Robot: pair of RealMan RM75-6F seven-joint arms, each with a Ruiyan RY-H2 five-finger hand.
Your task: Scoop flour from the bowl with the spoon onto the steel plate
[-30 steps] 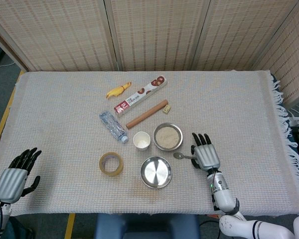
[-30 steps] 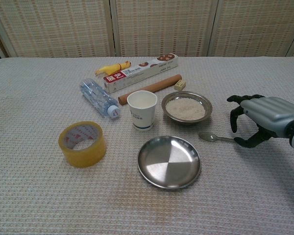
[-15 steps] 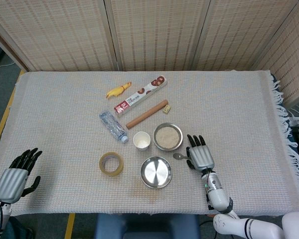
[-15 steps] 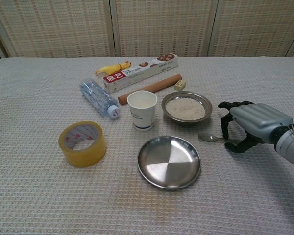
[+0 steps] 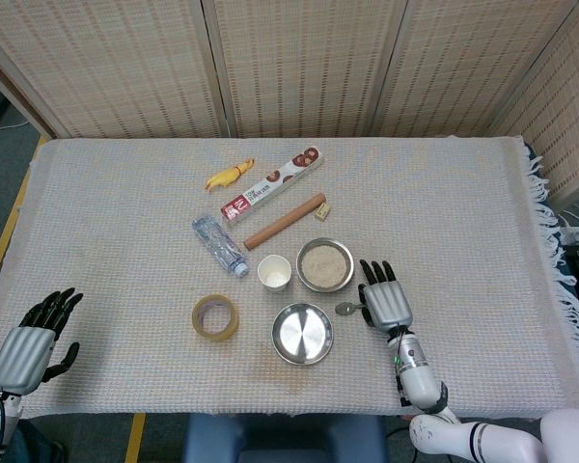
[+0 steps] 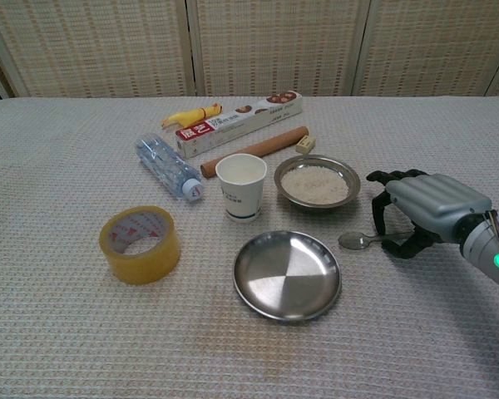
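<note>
1. The left hand (image 5: pixel 24 353) hangs at the near left corner of the surface (image 5: pixel 463 212), seen only in the head view, its dark fingers spread and holding nothing.
2. The steel plate (image 6: pixel 287 274) lies flat and bare near the front middle of the woven cloth, well apart from the left hand.
3. A roll of yellow tape (image 6: pixel 140 243) stands on its flat side to the left of the steel plate, apart from it.
4. The right hand (image 6: pixel 424 212) is just right of the steel plate, palm down, its thumb and index finger at the handle of the spoon (image 6: pixel 354 241), the other fingers stretched out. In the chest view the thumb and index fingertip close around the handle end. The spoon's head points left towards the plate; whether it is lifted clear of the cloth cannot be told.
5. The bowl (image 6: pixel 317 183) of flour sits just beyond the spoon and the plate, between the right hand and a white paper cup (image 6: pixel 241 185).
6. The paper cup stands upright, close beside the bowl on its left.
7. A clear plastic bottle (image 6: pixel 166 165) lies on its side left of the cup, cap towards the cup.
8. A brown wooden rod (image 6: pixel 254 150) lies slantwise behind the cup and bowl, with a small tan block (image 6: pixel 306 145) at its right end.
9. Farther back lies a long red and white box (image 6: pixel 237 112), slanted like the rod.
10. A yellow toy (image 6: pixel 191 115) lies at the box's left end, farthest from the robot.
</note>
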